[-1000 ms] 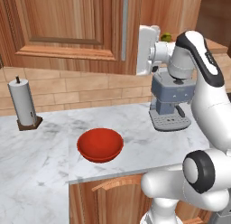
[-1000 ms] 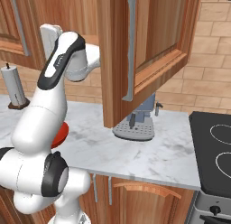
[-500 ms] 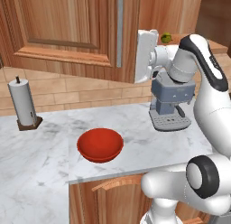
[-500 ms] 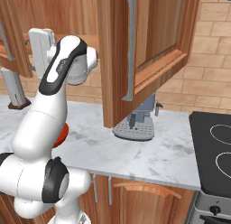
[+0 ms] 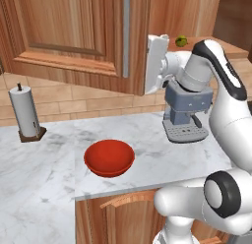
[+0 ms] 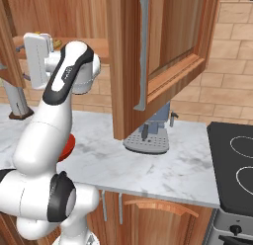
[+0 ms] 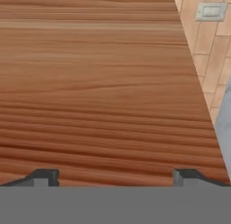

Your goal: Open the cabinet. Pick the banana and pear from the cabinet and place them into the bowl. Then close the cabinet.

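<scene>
Both doors of the cabinet (image 5: 74, 36) stand open, the left one (image 5: 74, 36) in the left base view and the right one (image 6: 163, 51) in the right base view. The pear (image 5: 181, 41) sits on the cabinet shelf just right of my hand, a small yellow-green spot (image 6: 57, 43) from the other side. The banana is hidden. The red bowl (image 5: 109, 158) rests on the marble counter below. My gripper (image 7: 116, 178) is open and holds nothing, its fingertips (image 7: 43, 177) wide apart, close against a wooden cabinet face. The hand (image 5: 156, 63) hangs beside the left door's edge.
A grey coffee machine (image 5: 187, 110) stands under the cabinet, below my hand. A paper-towel roll (image 5: 27, 112) is at the counter's far left. The stove (image 6: 232, 160) lies to the right. A wall outlet (image 7: 212, 11) shows beside the wood.
My hand has swung left across the cabinet opening, away from the pear and toward the left door. The jaws stayed open.
</scene>
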Tool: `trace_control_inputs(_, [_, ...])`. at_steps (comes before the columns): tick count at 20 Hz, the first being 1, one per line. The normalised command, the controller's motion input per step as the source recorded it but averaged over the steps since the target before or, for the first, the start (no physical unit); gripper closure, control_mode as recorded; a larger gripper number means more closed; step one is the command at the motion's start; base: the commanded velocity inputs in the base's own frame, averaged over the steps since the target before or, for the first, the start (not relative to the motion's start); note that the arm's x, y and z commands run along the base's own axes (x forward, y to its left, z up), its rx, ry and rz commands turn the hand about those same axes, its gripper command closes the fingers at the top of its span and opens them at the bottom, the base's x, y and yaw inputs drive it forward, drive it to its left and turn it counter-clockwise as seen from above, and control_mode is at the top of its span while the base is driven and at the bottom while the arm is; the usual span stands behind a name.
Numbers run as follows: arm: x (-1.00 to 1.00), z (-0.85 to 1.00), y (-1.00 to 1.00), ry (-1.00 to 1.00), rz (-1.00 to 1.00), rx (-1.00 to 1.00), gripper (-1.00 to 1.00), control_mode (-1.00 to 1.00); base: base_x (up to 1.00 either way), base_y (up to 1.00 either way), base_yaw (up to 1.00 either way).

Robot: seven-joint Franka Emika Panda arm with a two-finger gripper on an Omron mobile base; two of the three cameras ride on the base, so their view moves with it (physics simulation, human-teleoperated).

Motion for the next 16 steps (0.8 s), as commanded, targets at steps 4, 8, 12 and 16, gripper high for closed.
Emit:
trace_control_inputs(4, [-0.33,0.01,0.38,0.00,0.03,0.01,-1.00,-1.00,0.00,0.00,0.00])
trace_control_inputs(8, [-0.39,0.01,0.38,0.00,0.00,0.00,-1.00,-1.00,0.00,0.00,0.00])
trace_control_inputs(12, [-0.37,0.00,0.37,0.00,0.00,0.00,-1.00,-1.00,0.00,0.00,0.00])
trace_control_inputs(16, [-0.39,0.00,0.29,0.00,0.00,0.00,-1.00,-1.00,0.00,0.00,0.00])
